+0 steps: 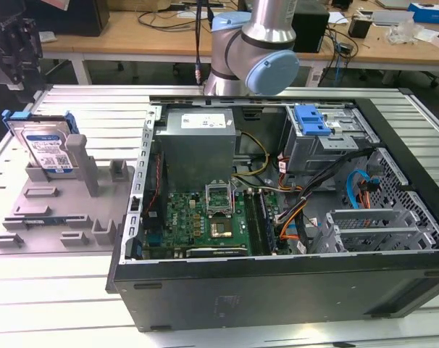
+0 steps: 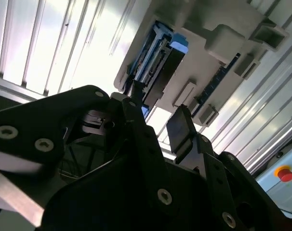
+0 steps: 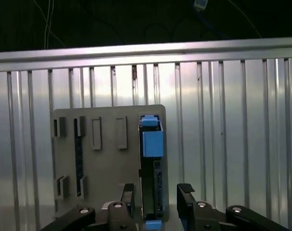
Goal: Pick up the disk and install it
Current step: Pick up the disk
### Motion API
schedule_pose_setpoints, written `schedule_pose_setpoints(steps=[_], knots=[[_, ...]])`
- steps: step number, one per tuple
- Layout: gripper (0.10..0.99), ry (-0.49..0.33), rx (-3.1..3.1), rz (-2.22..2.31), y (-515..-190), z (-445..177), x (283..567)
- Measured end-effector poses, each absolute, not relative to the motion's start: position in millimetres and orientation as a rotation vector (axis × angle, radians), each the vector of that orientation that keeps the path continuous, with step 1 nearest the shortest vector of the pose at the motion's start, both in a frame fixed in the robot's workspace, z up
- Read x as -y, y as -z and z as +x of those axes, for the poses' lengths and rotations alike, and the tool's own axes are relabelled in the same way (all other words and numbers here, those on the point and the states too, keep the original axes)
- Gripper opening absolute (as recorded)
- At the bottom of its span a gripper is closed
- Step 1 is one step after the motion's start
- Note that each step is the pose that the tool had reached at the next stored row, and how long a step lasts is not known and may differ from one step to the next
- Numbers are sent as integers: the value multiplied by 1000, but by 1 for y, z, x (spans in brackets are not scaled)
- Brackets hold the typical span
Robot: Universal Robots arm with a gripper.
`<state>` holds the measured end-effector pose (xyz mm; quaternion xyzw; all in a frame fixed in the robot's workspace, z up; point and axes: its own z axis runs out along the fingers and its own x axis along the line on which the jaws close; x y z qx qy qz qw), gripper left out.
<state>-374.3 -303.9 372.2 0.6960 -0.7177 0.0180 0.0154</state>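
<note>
Fingers [image 3: 185, 193] spread wide, gripping nothing. The gripper [image 3: 157, 187] hangs above the disk [image 1: 44, 143], apart from it. In the first wrist view one finger lines up on each side of the disk's top edge, and the gap is wider than the disk. The disk stands on edge, blue carrier frame [image 3: 152, 139] on, slotted in the grey fixture [image 1: 60, 217] on the ribbed tabletop [image 1: 82, 109]. That puts it at the exterior view's left, beside the open computer case [image 1: 277, 290].
</note>
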Motion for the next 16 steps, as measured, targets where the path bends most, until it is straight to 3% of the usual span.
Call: schedule_pose_setpoints(steps=[16], knots=[[482, -57, 2170, 2230, -352, -400, 308]])
